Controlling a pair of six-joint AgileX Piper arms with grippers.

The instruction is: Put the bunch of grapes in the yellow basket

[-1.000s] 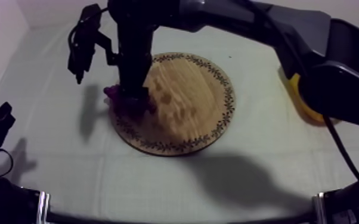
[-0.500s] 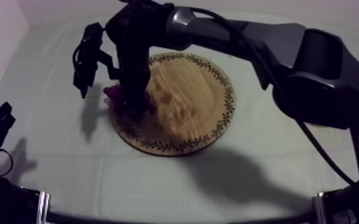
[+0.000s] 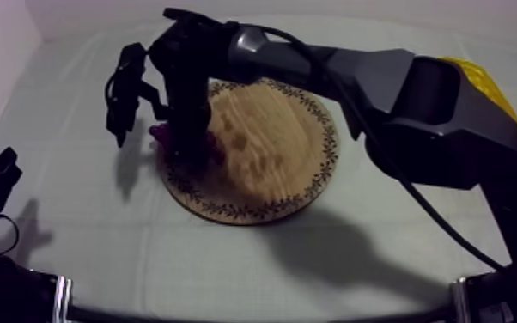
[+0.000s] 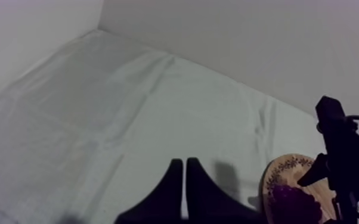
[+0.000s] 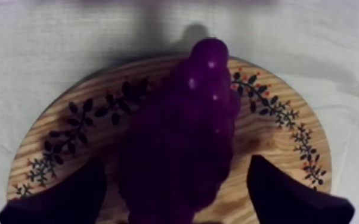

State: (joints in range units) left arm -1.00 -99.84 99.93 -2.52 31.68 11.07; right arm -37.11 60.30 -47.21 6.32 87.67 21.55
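Fingers [image 4: 171, 189] of my left gripper [image 4: 185, 167] lie together as narrow wedge, holding nothing; gripper rests low at near left side of table [image 3: 99, 258], well apart from work. Farther in, wooden board [image 3: 270, 146] lies flat on cloth. Bunch of grapes [image 5: 185, 131] lies on board at its left rim, one end over patterned edge. My right gripper [image 5: 176, 161] stands over grapes, fingers spread, one on each side of bunch; they seem not touching it, but I cannot tell surely. Far right, behind my right arm, yellow basket [image 3: 485, 82].
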